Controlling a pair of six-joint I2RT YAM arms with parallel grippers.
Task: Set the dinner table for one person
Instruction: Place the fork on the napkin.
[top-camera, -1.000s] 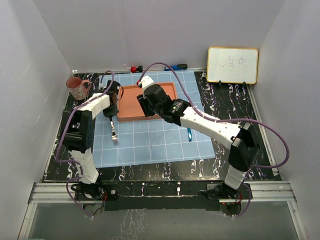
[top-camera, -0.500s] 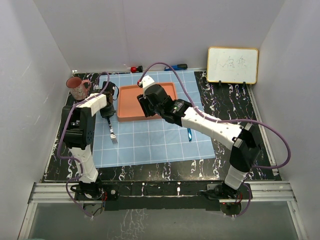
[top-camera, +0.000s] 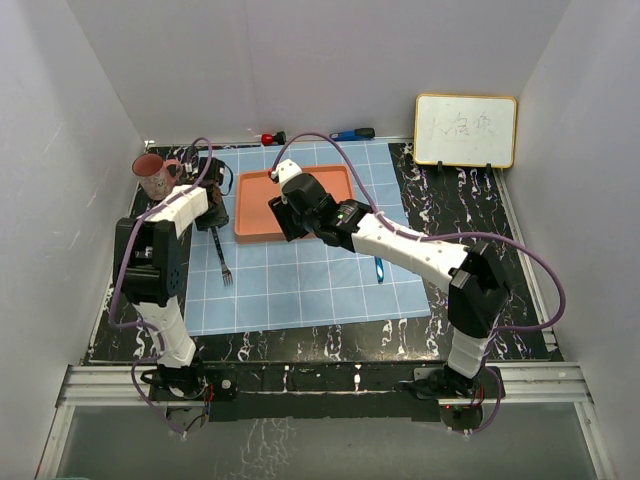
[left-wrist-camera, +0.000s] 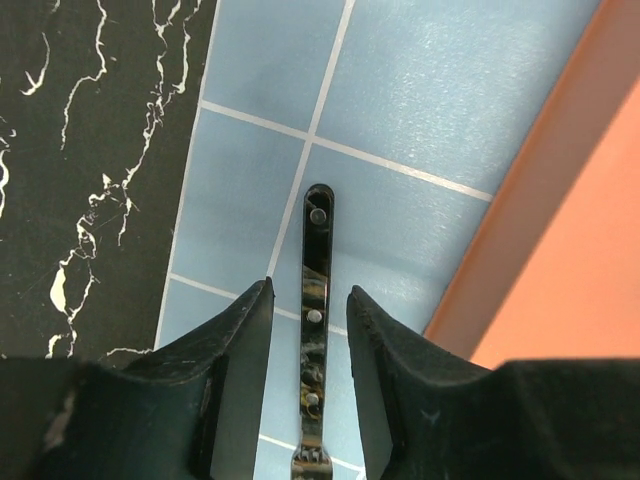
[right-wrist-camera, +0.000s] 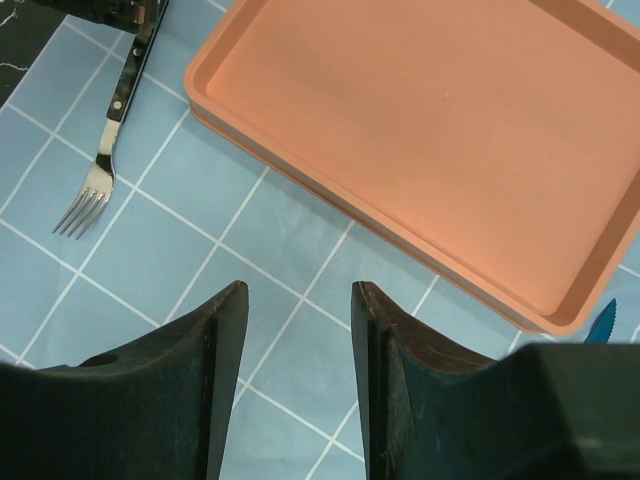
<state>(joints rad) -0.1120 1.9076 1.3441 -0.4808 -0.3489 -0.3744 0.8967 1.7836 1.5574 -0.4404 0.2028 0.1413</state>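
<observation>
Dinner table (top-camera: 455, 195): a large black rectangular top with white marble-like veins is filling the floor of the white-walled booth; a metal rail is running along its front edge, where the 2 arms are standing.
Cloth (top-camera: 300, 290): light blue with a white grid, it is lying flat across the middle of the table.
Tray (top-camera: 255, 200): orange and rectangular, it is sitting on the far part of the cloth.
Fork (left-wrist-camera: 315, 300): it is lying on the cloth just left of the tray, tines pointing toward the arms; 3 rivets are showing on its dark handle.
Left gripper (left-wrist-camera: 310, 292): it is hovering with jaws parted, 1 finger on each side of the fork handle with a gap on both sides.
Right gripper (right-wrist-camera: 298, 290): it is hanging spread and holding nothing, over the cloth at the tray's near edge.
Mug (top-camera: 153, 176): pinkish, it is standing at the table's far left corner.
Whiteboard (top-camera: 466, 130): it is leaning at the far right; it seems to be carrying faint handwriting, too small to read.
</observation>
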